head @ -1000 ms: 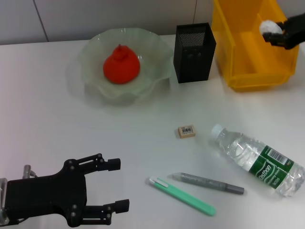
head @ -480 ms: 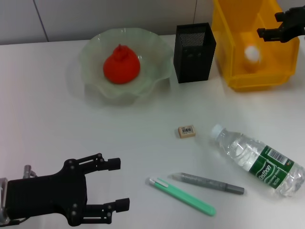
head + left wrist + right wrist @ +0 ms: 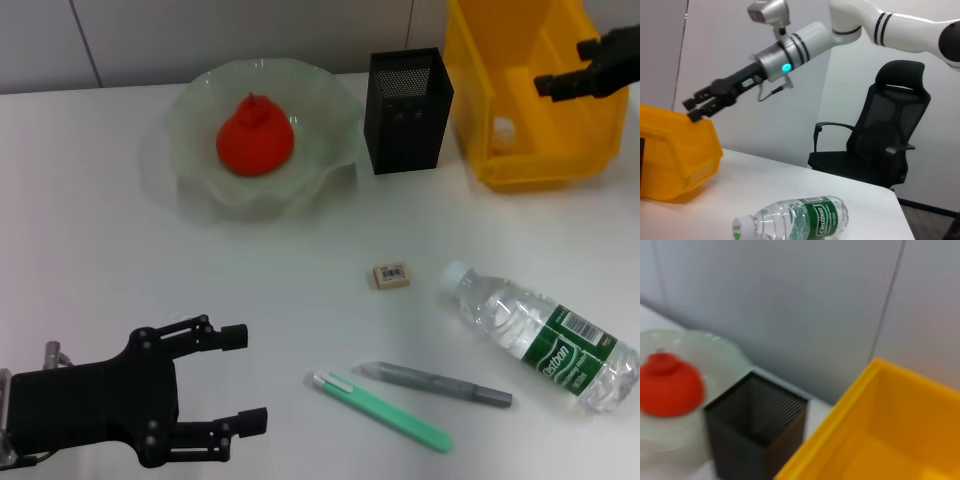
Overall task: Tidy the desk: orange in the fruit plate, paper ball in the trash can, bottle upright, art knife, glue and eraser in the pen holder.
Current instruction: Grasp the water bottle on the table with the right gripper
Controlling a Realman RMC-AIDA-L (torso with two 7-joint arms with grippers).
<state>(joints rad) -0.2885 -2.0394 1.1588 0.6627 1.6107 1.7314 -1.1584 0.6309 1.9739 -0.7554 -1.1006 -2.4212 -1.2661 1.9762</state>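
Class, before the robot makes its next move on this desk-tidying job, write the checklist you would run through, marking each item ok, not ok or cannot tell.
1. Orange in the fruit plate: ok.
2. Paper ball in the yellow trash bin: ok, a white lump lies inside.
3. Right pincer empty and open above the bin: ok.
4. Water bottle upright: not ok, it lies on its side.
5. Eraser, green art knife and grey glue pen in the black pen holder: not ok, all on the table.
6. Left pincer open, holding nothing: ok.
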